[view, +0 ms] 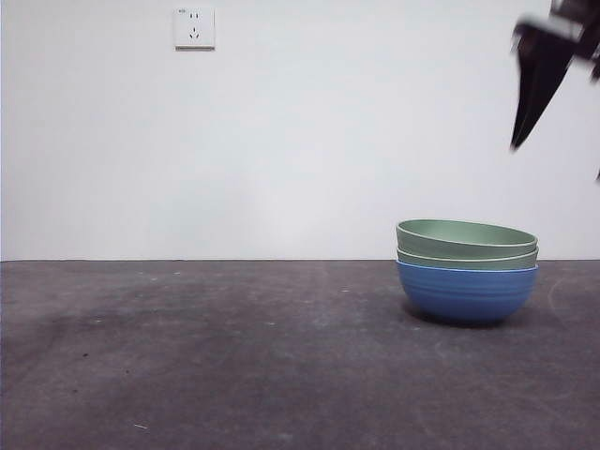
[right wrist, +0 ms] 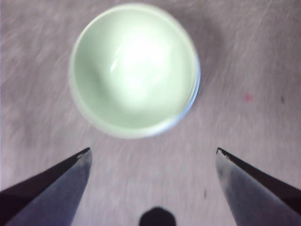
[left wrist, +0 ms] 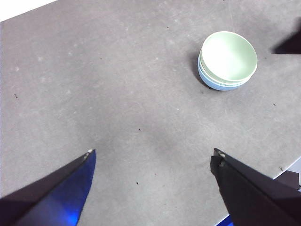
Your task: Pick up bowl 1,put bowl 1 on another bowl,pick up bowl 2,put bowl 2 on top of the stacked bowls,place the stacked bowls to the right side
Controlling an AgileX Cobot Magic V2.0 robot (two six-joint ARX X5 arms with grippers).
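The stacked bowls [view: 467, 272] are shown upright on the dark grey table [view: 234, 356], at about four o'clock from the centre of the front view, with their mouths opening straight upward. Two sage-green bowls are nested in the blue ribbed bowl [view: 466, 292]; the topmost green rim is tilted slightly. Being round, the stack presents no long axis. Bare tabletop is seen on every side of it, the widest stretch lying toward nine o'clock. A white wall with a socket [view: 194, 28] closes the far edge of the table.

The right gripper [right wrist: 153, 153] is held above the stack with its jaws spread wide and nothing between them. In the right wrist view, which is blurred, the bowls [right wrist: 134, 70] lie beyond the jaw tips and are not touched. A dark jaw tip is seen at two o'clock in the front view, well clear of the rims.

The left gripper [left wrist: 153, 153] is held over bare table, its jaws likewise wide apart and empty; the stack [left wrist: 228, 60] lies well apart from it.
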